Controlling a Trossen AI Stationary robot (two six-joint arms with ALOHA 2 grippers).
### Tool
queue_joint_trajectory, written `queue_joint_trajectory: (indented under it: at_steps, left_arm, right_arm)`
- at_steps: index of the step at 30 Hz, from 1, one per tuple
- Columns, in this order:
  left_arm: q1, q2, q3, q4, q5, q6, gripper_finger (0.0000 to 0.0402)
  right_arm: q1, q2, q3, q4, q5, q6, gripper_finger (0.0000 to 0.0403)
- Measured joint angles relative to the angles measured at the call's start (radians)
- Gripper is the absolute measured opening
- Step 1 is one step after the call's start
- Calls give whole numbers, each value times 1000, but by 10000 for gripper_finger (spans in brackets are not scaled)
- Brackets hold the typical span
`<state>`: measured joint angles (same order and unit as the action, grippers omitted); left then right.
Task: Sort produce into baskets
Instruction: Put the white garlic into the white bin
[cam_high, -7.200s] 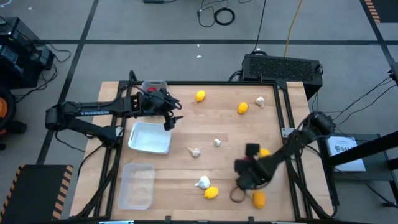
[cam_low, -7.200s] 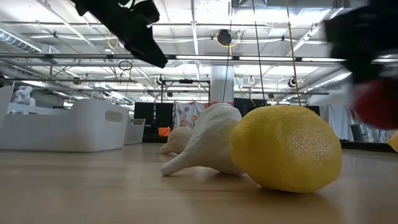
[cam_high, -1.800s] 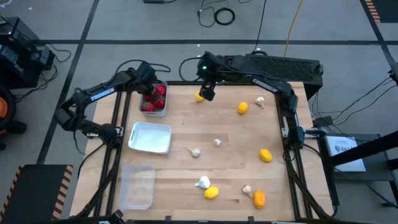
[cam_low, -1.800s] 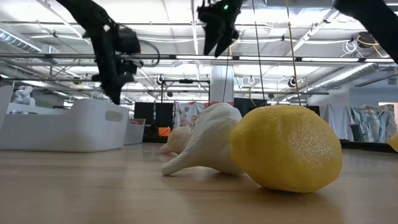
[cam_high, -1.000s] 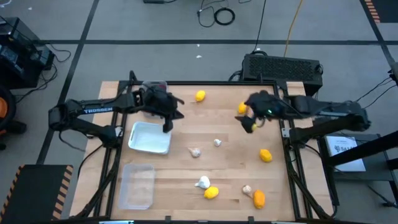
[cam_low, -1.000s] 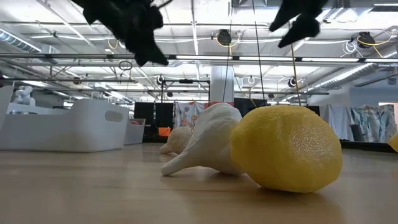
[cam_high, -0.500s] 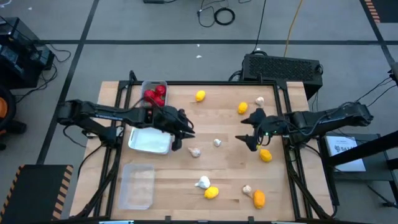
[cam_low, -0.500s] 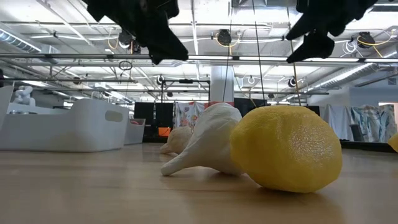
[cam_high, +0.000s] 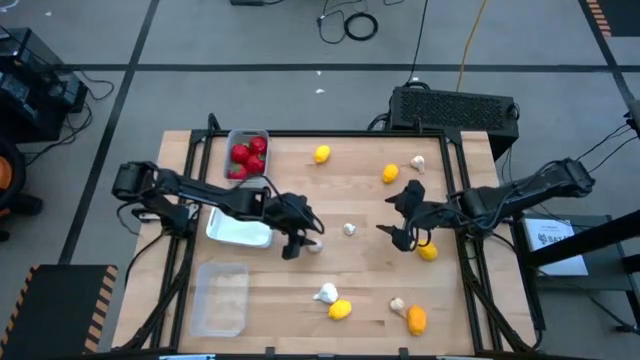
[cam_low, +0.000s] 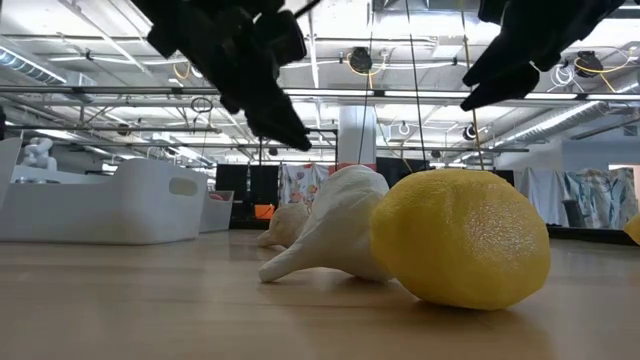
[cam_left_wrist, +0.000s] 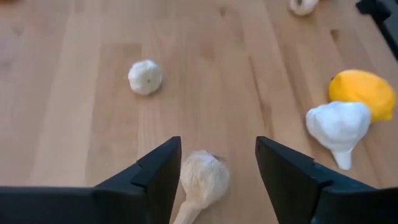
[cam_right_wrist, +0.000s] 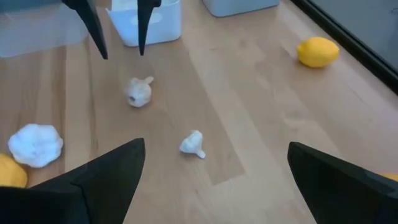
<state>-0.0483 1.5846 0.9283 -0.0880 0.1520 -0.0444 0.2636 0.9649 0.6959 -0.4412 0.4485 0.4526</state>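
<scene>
My left gripper (cam_high: 300, 243) is open above the table's middle. In the left wrist view its fingers (cam_left_wrist: 163, 174) stand on either side of a whitish garlic bulb (cam_left_wrist: 202, 180) without touching it. My right gripper (cam_high: 392, 235) is open and empty; a smaller garlic bulb (cam_right_wrist: 193, 144) lies on the wood ahead of it. The greyish basket (cam_high: 247, 134) at the far left holds red fruits (cam_high: 248, 155). The white basket (cam_high: 238, 225) and the clear basket (cam_high: 220, 298) stand nearer on the left.
Loose on the wood: a lemon (cam_high: 321, 154), an orange oval (cam_high: 389, 173) and a garlic bulb (cam_high: 417, 162) at the far side; a lemon (cam_high: 427, 252) beside my right arm; garlic (cam_high: 326, 293), a lemon (cam_high: 340, 310), garlic (cam_high: 397, 304) and an orange oval (cam_high: 416, 320) near the front.
My left gripper has gone from the white basket's far edge toward the table's near edge and right, and now stands over the garlic bulb in the middle. My right gripper has gone toward the far edge, away from the orange oval.
</scene>
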Motion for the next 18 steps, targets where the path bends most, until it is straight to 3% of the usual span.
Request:
queue_joint_trajectory:
  at_steps: [18]
  left_arm:
    - [0, 26, 0, 2, 0, -1, 222]
  right_arm:
    - [0, 0, -53, 146, 2, -11, 384]
